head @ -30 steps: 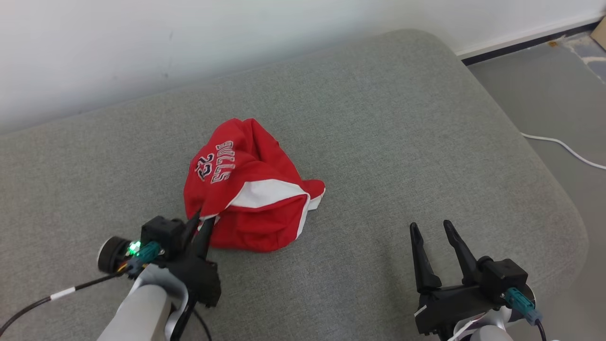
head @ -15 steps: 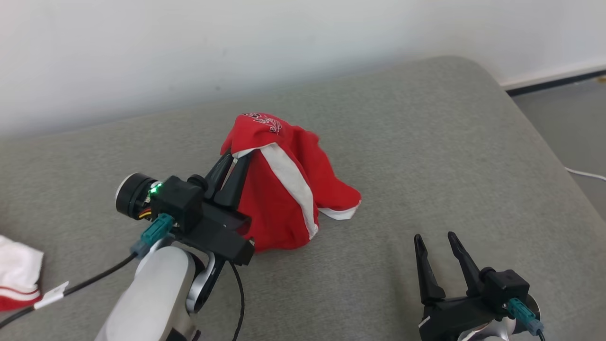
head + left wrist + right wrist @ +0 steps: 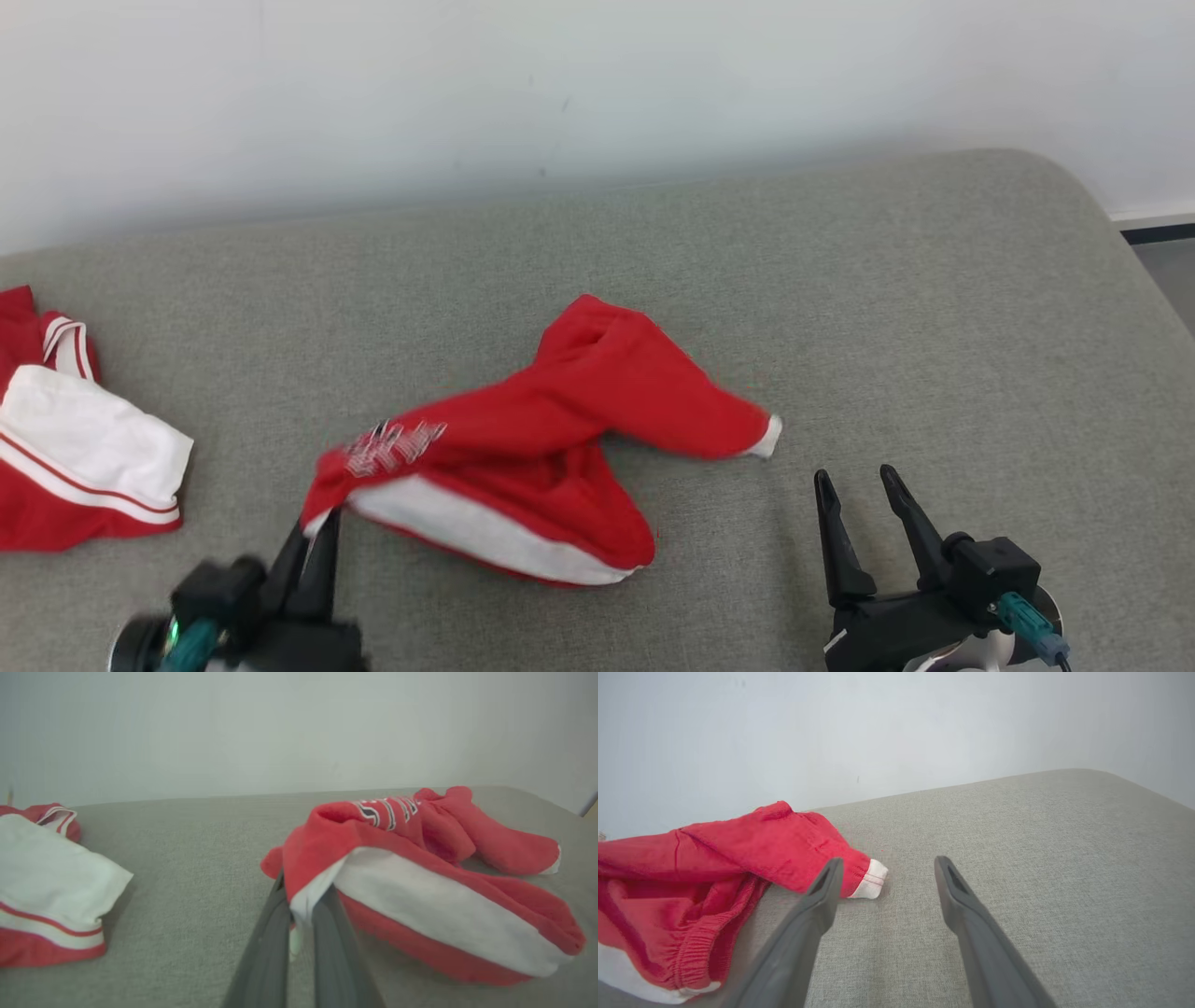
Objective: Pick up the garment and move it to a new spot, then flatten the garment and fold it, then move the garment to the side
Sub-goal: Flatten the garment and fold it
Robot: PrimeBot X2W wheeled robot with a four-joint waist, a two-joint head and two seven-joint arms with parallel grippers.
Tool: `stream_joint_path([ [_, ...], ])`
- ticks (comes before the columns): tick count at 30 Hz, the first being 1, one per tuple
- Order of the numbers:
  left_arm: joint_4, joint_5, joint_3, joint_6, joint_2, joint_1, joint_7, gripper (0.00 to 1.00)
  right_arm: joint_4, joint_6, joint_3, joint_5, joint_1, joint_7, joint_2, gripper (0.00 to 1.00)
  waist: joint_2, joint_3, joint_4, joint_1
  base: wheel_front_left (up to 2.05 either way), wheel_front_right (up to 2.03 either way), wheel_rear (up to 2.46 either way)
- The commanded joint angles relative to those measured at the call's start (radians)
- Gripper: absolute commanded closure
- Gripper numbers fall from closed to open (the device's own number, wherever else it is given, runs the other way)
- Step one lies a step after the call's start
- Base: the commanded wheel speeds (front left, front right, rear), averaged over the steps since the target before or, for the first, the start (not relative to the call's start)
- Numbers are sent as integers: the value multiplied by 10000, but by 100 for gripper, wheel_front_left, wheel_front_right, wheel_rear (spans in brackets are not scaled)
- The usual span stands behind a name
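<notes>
Garment point(image 3: 560, 439), red with a white stripe and lettering, sprawls rumpled mid grey cushion point(image 3: 934, 308), toward its front edge. Left gripper point(image 3: 313, 537) pinches its white-trimmed corner; right gripper point(image 3: 853, 472) stands spread, empty.

Two red-and-white garments point(image 3: 560, 439) point(image 3: 84, 457), two grippers point(image 3: 316, 537) point(image 3: 854, 474), and one grey cushion point(image 3: 934, 308).

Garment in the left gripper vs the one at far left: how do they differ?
The held garment is pinched at its white-trimmed edge by the left gripper; the far-left garment lies untouched.
The held garment is rumpled and strung out; the far-left garment lies flatter, seemingly folded.
The held garment shows lettering; the far-left garment shows none.
Shared: both red with white panels, on the grey cushion.
</notes>
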Motion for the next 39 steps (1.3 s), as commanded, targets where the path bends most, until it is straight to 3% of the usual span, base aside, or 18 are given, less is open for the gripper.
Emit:
stream_joint_path([
  [1, 41, -179, 169, -44, -44, 416, -34, 100, -31, -22, -54, -14, -33, -6, 8, 0, 0, 92, 94, 1, 0, 0, 0],
  [8, 681, -168, 387, -259, -384, 1269, -34, 100, 34, -22, -105, -98, -91, -5, 11, 0, 0, 147, 312, 1, 0, 0, 0],
  [9, 754, -74, 430, -285, -396, 1235, -34, 62, 43, -22, -96, -115, -98, -6, 9, 0, 0, 137, 356, 1, 0, 0, 0],
  [10, 690, -8, 548, -266, -481, 1148, -34, 0, 51, -22, -96, -123, -95, -5, 9, 0, 0, 117, 405, 1, 0, 0, 0],
  [22, -1794, 1162, 2221, -132, -1099, 1815, -34, 0, 47, -22, -129, -87, 160, -5, 9, 0, 0, -264, 898, 1, 0, 0, 0],
  [27, -2731, 1533, 3101, 128, -1438, 2173, -34, 0, 72, -22, 62, -10, 210, -5, 13, 0, 0, -333, 1010, 1, 0, 0, 0],
  [39, -2721, 1937, 4010, -145, -1848, 2548, -34, 0, 1234, -22, 2471, 662, -436, 455, 5, 0, 0, -480, 1415, 1, 0, 0, 0],
])
